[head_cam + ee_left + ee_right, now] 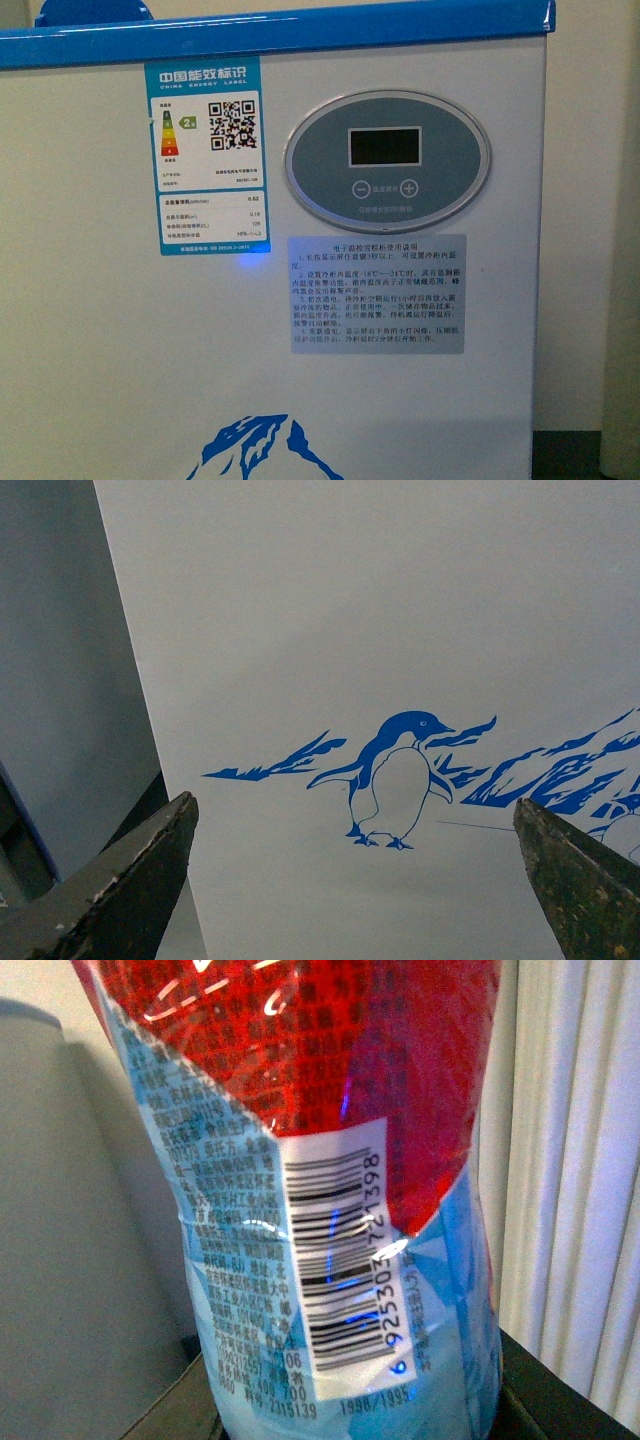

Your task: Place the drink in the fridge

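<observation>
The drink (300, 1210) is off any surface, carried in the right gripper (350, 1415). In the right wrist view the bottle's red and pale blue label and its barcode (335, 1260) fill the frame. The dark fingers (175, 1410) show at either side of the bottle's lower body, so the right gripper appears clamped on it. The cap is out of frame.

The left gripper (355, 810) holds nothing. Its two fingers stand wide apart, pointed at the fridge's white wall with the blue penguin (392, 780) between them.

The front view sits very close to the fridge (100, 350). It shows the oval control panel (387, 160), the energy label (208, 150) and the instruction sticker (377, 293), with the blue top rim (300, 30) running along the upper edge. The lid's blue handle shows above the rim at the top left, but the opening is hidden behind the rim, so it cannot be told whether the lid is slid open.

The step in hand looks like the approach to the fridge's top. To do it well, the right arm should lift the bottle clear above the blue rim before moving forward, so the bottle does not knock the front wall. The free left gripper is the natural one for sliding the glass lid, if it is closed. The grip should stay firm but not harder, since the thin plastic looks ready to buckle. The bottle should be lowered inside before the gripper lets go.
</observation>
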Robot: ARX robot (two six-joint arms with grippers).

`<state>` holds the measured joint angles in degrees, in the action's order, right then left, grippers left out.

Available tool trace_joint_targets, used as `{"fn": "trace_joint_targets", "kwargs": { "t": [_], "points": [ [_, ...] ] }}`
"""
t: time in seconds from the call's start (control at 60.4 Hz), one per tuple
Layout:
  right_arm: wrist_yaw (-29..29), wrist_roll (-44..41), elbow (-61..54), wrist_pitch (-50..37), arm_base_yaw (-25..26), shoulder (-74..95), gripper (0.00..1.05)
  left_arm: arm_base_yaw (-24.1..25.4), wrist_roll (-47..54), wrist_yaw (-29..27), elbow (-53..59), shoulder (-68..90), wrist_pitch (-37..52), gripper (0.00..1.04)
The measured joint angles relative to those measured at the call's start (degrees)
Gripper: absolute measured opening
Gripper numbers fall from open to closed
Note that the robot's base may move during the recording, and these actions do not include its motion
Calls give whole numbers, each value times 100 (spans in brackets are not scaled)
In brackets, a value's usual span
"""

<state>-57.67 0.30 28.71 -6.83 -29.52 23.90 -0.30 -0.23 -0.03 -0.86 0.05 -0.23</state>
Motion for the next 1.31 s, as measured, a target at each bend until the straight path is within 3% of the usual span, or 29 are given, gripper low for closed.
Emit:
{"fn": "trace_joint_targets", "kwargs": {
  "t": [1.308],
  "points": [
    [-13,-7,-227,33,-59,37,42,0,0,0,0,0,0,97]
  ]
}}
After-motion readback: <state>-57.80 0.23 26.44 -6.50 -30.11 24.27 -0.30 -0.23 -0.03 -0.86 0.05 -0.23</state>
